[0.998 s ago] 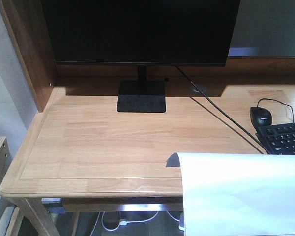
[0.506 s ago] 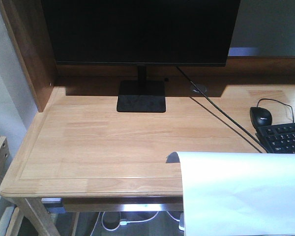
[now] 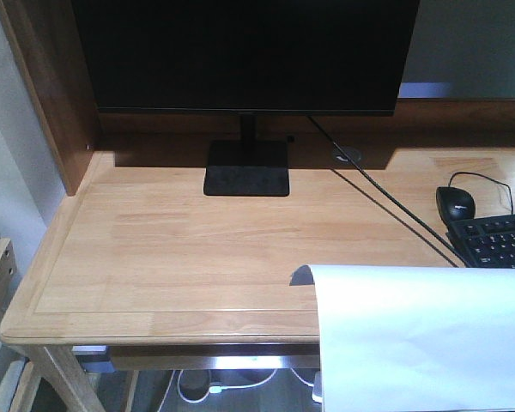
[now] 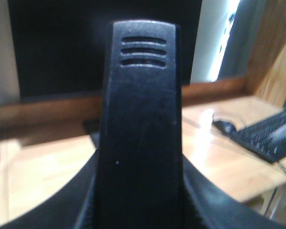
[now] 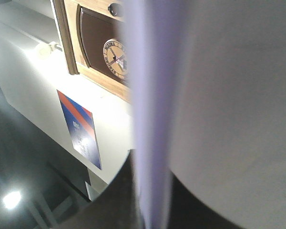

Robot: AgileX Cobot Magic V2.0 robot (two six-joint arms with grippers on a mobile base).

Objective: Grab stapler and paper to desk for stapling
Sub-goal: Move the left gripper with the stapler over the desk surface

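In the left wrist view the black stapler (image 4: 140,119) stands on end and fills the middle, with my left gripper (image 4: 139,195) shut on its lower part; three ribbed slots mark its top. The white paper (image 3: 421,335) hangs over the desk's front right corner, curled at its left edge. My right gripper (image 5: 152,191) is shut on that paper (image 5: 229,95), seen edge-on between dark fingers (image 5: 119,200). The light-wood desk (image 3: 180,249) lies below; neither arm shows in the front view.
A black monitor (image 3: 240,51) on a square stand (image 3: 246,167) fills the back of the desk. A black mouse (image 3: 454,203) and keyboard (image 3: 498,240) sit at the right, with a cable (image 3: 386,202) running diagonally. A dark wooden side panel (image 3: 51,94) rises at the left.
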